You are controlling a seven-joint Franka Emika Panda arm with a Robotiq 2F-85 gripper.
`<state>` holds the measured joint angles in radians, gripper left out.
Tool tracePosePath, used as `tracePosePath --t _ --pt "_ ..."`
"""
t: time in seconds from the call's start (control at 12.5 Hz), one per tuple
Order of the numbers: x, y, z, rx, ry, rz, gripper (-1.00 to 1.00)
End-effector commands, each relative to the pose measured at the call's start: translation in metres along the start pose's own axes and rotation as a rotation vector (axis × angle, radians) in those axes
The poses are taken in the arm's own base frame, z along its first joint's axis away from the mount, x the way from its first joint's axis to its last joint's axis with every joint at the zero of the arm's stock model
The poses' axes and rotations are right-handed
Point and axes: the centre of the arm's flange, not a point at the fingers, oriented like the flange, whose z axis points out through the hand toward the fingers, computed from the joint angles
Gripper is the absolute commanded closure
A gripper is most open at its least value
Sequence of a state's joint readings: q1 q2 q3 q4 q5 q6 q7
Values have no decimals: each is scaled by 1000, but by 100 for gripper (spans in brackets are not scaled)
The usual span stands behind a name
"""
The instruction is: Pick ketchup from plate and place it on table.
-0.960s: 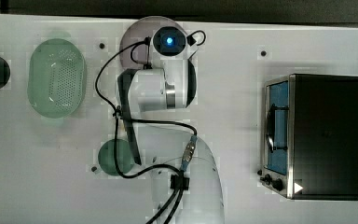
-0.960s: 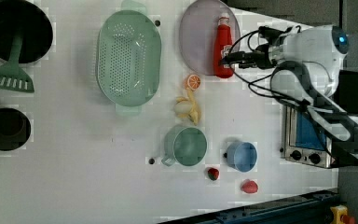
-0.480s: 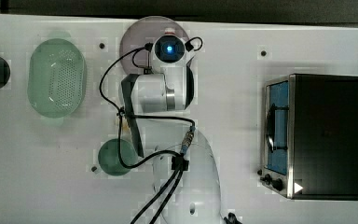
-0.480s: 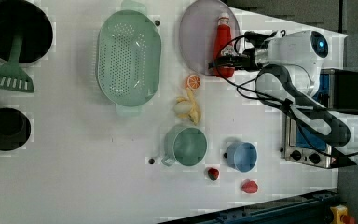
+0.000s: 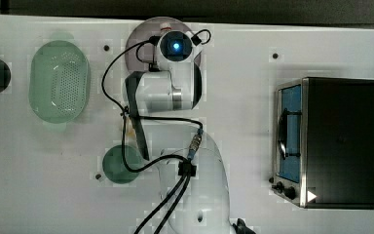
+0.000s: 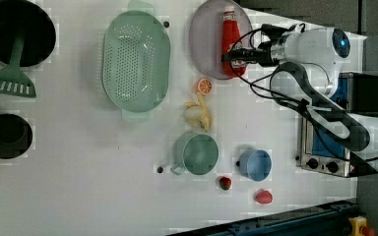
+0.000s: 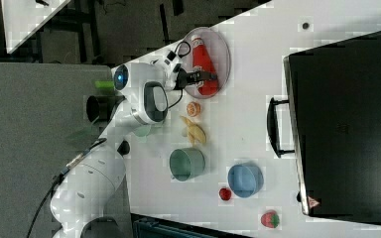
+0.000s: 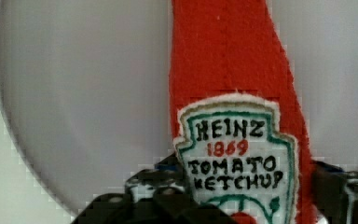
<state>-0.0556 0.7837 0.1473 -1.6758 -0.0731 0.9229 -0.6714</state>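
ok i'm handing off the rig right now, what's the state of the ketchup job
Gripper: down at the ketchup near its base, one finger on each side; grip not confirmed.
Ketchup: lying flat on the plate, cap toward the plate's far rim in the left view.
Done: approach and straddle.
Left: close, lift, set it on bare table, away from the orange slice and banana beside the plate.
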Motion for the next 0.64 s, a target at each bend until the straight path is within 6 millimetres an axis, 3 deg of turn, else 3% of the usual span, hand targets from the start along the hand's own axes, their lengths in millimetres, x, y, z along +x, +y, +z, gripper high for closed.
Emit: tracePosePath --t 0.08,0.32,0.64 --pt "6 4 -9 -3 23 -30 -27" --pt "15 7 -33 -4 58 -19 -26" --pt "32 12 -114 -4 55 31 -27"
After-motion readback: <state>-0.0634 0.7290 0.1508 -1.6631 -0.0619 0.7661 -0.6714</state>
